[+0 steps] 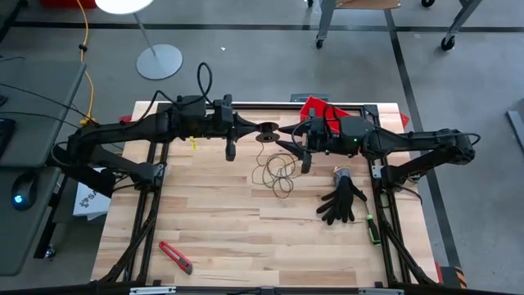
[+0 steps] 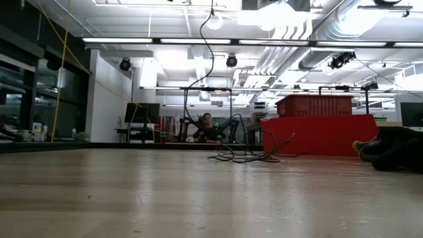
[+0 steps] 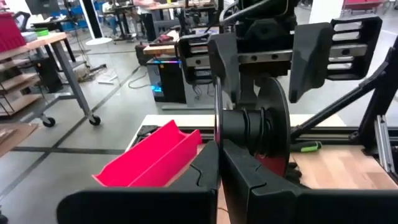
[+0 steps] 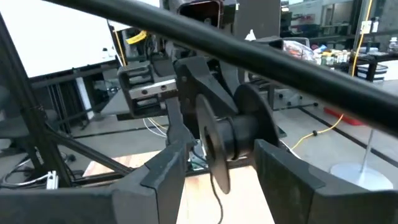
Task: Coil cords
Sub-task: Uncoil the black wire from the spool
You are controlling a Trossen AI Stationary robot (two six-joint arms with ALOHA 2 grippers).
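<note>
Left gripper (image 1: 252, 128): fingers closed tight, clamped on one flange of the spool (image 1: 268, 131).
Right gripper (image 1: 288, 133): fingers part open around the spool's other side, no grip visible.
Spool axis: runs across the line between the grippers, above the table's (image 1: 205, 213) far edge.
Cord (image 1: 275, 170): hangs from the spool into loose loops on the table, nearer the right gripper.

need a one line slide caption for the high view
Above the table's far edge, the shut left gripper holds the black spool facing the open right gripper; loose cord lies below.

spool (image 1: 268, 130): small, black, raised above table | cord (image 1: 277, 172): thin, dark, loose loops on table
</note>
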